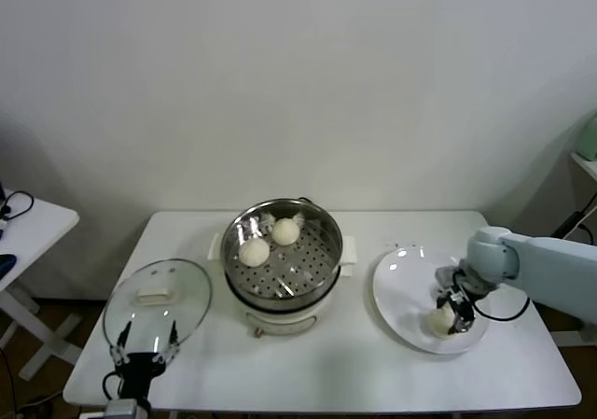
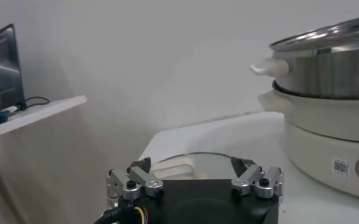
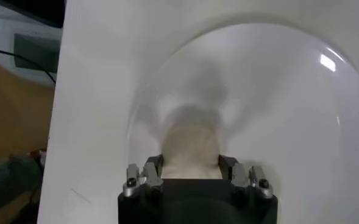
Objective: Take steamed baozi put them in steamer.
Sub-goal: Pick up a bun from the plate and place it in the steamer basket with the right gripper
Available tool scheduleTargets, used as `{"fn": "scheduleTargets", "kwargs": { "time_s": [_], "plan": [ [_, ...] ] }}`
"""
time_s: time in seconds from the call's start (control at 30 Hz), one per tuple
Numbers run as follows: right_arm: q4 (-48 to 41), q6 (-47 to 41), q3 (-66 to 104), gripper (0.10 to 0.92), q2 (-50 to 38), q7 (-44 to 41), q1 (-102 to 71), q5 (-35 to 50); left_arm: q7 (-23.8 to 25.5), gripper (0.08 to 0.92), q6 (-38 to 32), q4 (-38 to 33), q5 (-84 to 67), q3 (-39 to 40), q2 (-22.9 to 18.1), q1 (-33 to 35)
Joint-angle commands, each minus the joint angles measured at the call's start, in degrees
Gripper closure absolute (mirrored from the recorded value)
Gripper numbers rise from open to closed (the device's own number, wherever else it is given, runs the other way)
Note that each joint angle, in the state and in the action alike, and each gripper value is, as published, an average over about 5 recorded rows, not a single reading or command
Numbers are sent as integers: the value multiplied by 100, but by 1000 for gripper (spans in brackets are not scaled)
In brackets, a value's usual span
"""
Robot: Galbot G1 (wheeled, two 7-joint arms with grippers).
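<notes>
The steamer (image 1: 322,228) stands at the table's middle, lid off. Two baozi lie on its perforated tray, one nearer the front left (image 1: 254,252) and one behind it (image 1: 285,231). A third baozi (image 1: 440,321) lies on the white plate (image 1: 401,284) to the right. My right gripper (image 1: 454,318) is down on the plate, shut on this baozi. In the right wrist view the bun (image 3: 191,143) fills the gap between the fingers of the right gripper (image 3: 190,165). My left gripper (image 1: 145,352) is open and empty at the front left. A fourth baozi is not in view.
The round glass lid (image 1: 159,298) with a cream handle lies flat left of the steamer, just beyond my left gripper (image 2: 191,164); it also shows in the left wrist view (image 2: 213,159). The steamer's side (image 2: 331,73) shows there too. A small side table (image 1: 28,223) stands far left.
</notes>
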Motion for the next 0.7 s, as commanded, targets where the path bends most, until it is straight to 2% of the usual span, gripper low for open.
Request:
{"fn": "scheduleTargets", "kwargs": {
  "time_s": [0.03,0.33,0.5,0.7],
  "plan": [
    [318,238,-1035,406,55,-203,1597,280,2,177,8,-16,12,3,-5,3],
    [481,937,-1368,402,699,-561,3519,799,3,177,24,-48,93,36,-45,18],
    [563,1320,-738,398,1206,-587,3838,942,4,177,31,-66,122,28,-52,43],
    [823,2188,-157,397,1804,-319,3880,1013,2,177,25,-70,138,10,-58,77]
  ]
}}
